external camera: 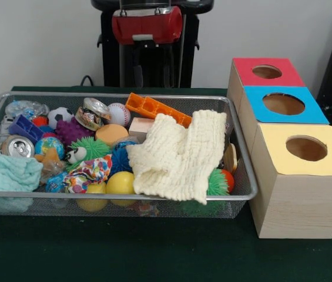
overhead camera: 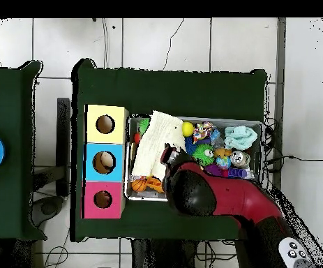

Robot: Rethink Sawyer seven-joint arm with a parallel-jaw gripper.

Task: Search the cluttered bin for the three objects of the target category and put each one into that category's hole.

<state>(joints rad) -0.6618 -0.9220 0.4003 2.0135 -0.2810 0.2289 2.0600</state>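
The wire mesh bin [external camera: 118,194] sits left of the boxes, full of clutter; it also shows in the overhead view [overhead camera: 213,120]. A small orange toy [external camera: 49,157] lies half buried near the bin's left; I cannot tell if it is the tiger. A black and white soft toy [external camera: 76,154] lies beside it. The red box's hole [external camera: 267,71] is the farthest in the row and shows in the overhead view [overhead camera: 103,199]. The arm's end with the gripper [overhead camera: 168,155] hangs above the bin's middle by the cream cloth. The front view shows a red arm part [external camera: 147,23] and the gripper's dark fingers.
A cream cloth [external camera: 180,155] covers the bin's right half. A teal cloth [external camera: 7,173] drapes the left corner. Spiky balls [external camera: 92,147], a patterned cloth scrap [external camera: 89,172], a yellow ball [external camera: 120,183], a can [external camera: 17,147] and an orange brick [external camera: 157,108] fill the bin. Blue box [external camera: 283,104], yellow box [external camera: 305,148].
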